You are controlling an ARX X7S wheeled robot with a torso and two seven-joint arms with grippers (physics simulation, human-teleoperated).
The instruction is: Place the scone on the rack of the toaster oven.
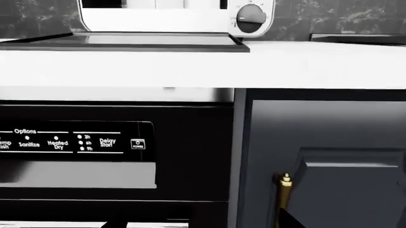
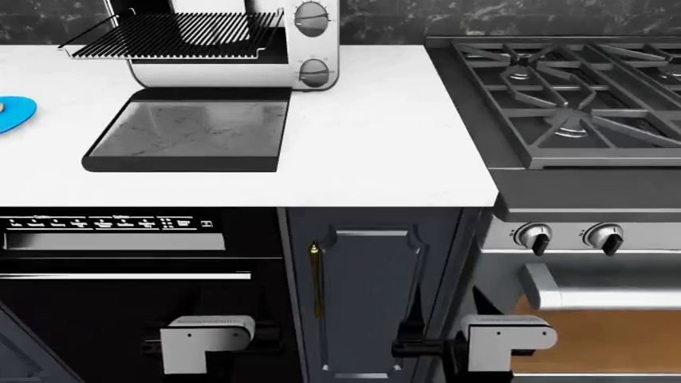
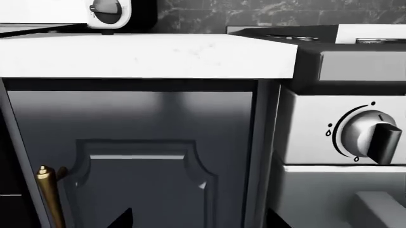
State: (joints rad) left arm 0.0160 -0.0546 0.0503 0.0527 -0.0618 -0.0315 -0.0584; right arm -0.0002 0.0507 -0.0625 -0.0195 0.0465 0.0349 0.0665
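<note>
The chrome toaster oven [image 2: 303, 48] stands at the back of the white counter, its glass door [image 2: 190, 136] folded down flat. The wire rack [image 2: 159, 36] is slid out over the door and nothing shows on it. Only a sliver of the scone is in view, on the blue plate. Both arms hang low, under the counter edge. My left gripper [image 1: 203, 223] faces the dishwasher panel and is open, only its dark fingertips [image 1: 288, 219] showing. My right gripper [image 3: 198, 221] faces the grey cabinet door and is open, with nothing between its fingertips [image 3: 123, 219].
A blue plate [image 2: 13, 112] is cut off by the head view's left edge. The gas range [image 2: 575, 88] with grey grates fills the right, its knobs [image 2: 535, 237] below. Under the counter are a dishwasher [image 2: 117, 225] and a cabinet door [image 2: 372, 295] with a brass handle [image 2: 315, 271].
</note>
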